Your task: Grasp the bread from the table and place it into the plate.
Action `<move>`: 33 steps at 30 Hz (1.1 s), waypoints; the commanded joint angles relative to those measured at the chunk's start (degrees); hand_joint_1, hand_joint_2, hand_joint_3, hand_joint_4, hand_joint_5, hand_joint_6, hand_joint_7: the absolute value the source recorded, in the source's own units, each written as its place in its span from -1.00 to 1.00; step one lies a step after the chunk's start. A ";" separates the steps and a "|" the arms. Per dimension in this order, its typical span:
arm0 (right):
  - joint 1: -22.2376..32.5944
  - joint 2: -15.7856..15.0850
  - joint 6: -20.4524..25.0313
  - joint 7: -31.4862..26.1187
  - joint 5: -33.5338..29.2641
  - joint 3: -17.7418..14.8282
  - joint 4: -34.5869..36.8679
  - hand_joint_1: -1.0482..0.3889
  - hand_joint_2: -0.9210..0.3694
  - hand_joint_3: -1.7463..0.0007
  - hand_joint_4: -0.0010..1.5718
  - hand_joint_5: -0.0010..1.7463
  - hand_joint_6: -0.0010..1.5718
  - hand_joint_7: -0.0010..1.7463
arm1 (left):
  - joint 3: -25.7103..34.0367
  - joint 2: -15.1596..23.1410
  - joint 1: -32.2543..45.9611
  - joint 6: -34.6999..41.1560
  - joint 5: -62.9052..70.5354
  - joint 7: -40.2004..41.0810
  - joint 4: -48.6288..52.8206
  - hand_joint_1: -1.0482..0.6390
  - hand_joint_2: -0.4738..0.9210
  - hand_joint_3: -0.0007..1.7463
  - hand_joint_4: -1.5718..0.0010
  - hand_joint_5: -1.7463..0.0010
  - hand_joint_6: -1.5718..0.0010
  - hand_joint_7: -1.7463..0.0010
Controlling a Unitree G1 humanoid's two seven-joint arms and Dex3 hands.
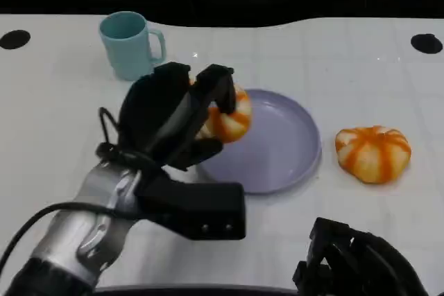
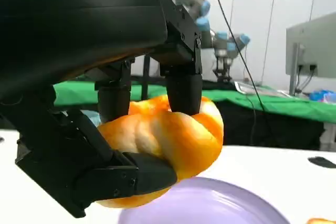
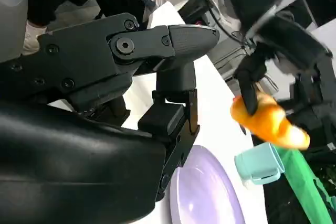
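Note:
My left hand grips an orange-and-white striped bread roll and holds it in the air over the left rim of the lavender plate. The left wrist view shows the roll pinched between black fingers just above the plate. A second striped roll lies on the white table to the right of the plate. My right hand hovers at the front right, its fingers closed and holding nothing. The right wrist view also catches the held roll and the plate.
A light blue mug stands on the table behind and left of the plate, also seen as the mug in the right wrist view. Two black round marks sit near the far corners. A person stands beside the table.

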 commanded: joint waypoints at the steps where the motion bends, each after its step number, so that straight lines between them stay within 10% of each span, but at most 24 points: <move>1: 0.23 -0.60 -0.74 0.53 0.19 -0.46 0.13 -0.54 -1.00 0.74 0.09 0.83 -0.03 0.57 | -0.64 -2.34 -4.33 -1.95 -2.52 0.00 7.29 0.12 0.23 0.27 -0.16 -1.00 0.10 -1.00; 13: 0.89 -0.60 -0.85 0.62 0.13 -0.10 -0.37 -0.53 -1.00 0.73 0.09 0.84 -0.02 0.57 | -4.16 -8.11 -13.80 -6.44 -2.87 5.69 27.82 0.08 0.41 0.03 -0.16 -1.00 0.11 -1.00; 16: 1.03 -0.43 -1.04 0.87 0.27 0.09 -0.32 -0.53 -1.00 0.72 0.09 0.84 -0.02 0.57 | -5.22 -8.48 -15.58 -7.03 -2.70 5.84 31.59 0.04 0.55 -0.17 -0.09 -1.00 0.10 -0.85; 18: 1.15 -0.46 -1.14 0.93 0.23 0.18 -0.39 -0.53 -1.00 0.72 0.09 0.84 -0.01 0.57 | -5.60 -8.75 -16.28 -6.87 -2.94 5.32 33.10 -0.02 0.67 -0.42 -0.02 -0.96 -0.03 -0.41; 26: 1.43 -0.45 -1.08 0.66 0.23 0.28 -1.00 -0.54 -1.00 0.75 0.09 0.82 0.00 0.56 | -9.91 -7.62 -17.50 -0.36 1.24 -1.18 30.89 -0.23 0.98 -0.93 0.28 -0.20 0.11 0.80; 33: 1.42 -0.50 -0.91 0.57 0.29 0.29 -0.99 -0.53 -1.00 0.73 0.10 0.82 0.00 0.55 | -11.05 -5.55 -16.56 4.89 1.65 -11.73 24.27 -0.56 1.00 -0.84 0.41 0.72 0.52 1.00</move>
